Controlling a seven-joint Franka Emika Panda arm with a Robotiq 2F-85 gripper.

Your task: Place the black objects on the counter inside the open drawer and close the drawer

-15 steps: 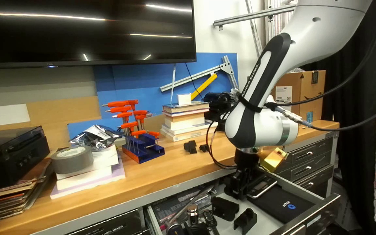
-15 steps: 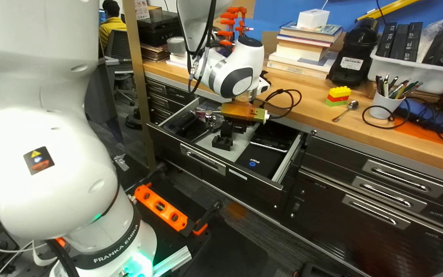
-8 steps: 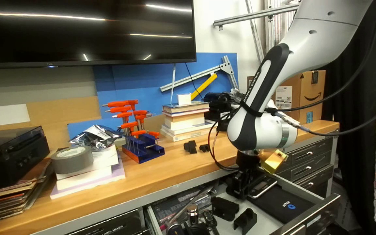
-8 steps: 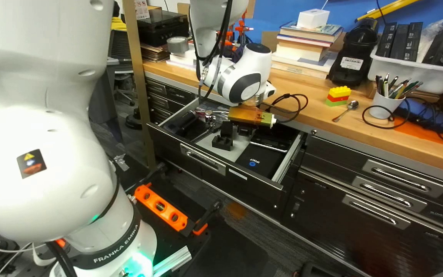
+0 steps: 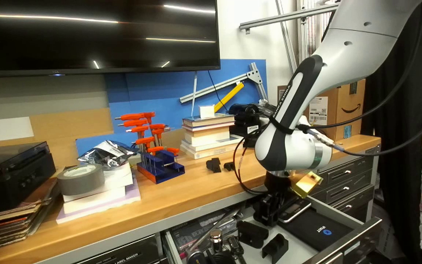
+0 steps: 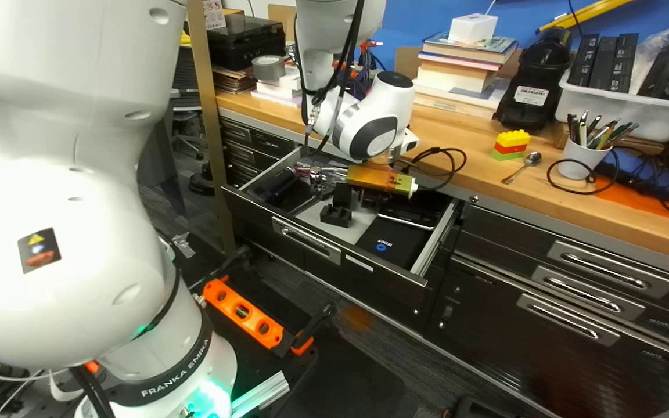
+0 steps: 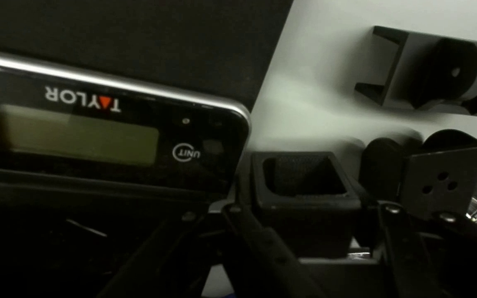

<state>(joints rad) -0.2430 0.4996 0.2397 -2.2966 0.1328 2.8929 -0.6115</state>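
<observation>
The drawer (image 6: 392,271) stands open below the wooden counter (image 5: 196,189). My gripper (image 5: 267,217) points down inside it, over the drawer floor. In the wrist view the gripper (image 7: 302,188) has its fingers on both sides of a hollow black block (image 7: 304,231) and is opening around it. Whether the block touches the floor is unclear. Two other black pieces lie in the drawer beside it, one (image 5: 252,234) and another (image 5: 276,247); they show in the wrist view too. Two small black pieces sit on the counter, one (image 5: 213,165) and a smaller one (image 5: 229,166).
A kitchen scale (image 7: 81,136) and a flat black iFixit case (image 5: 321,227) lie beside the gripper in the drawer. Metal tools (image 5: 216,240) fill its other end. A yellow device (image 6: 382,179) on the wrist blocks the fingers in an exterior view. Books (image 5: 209,135) stand on the counter.
The arm has come slightly lower, and in an exterior view it has shifted a little right. The drawer, the pieces in it and those on the counter have not moved.
</observation>
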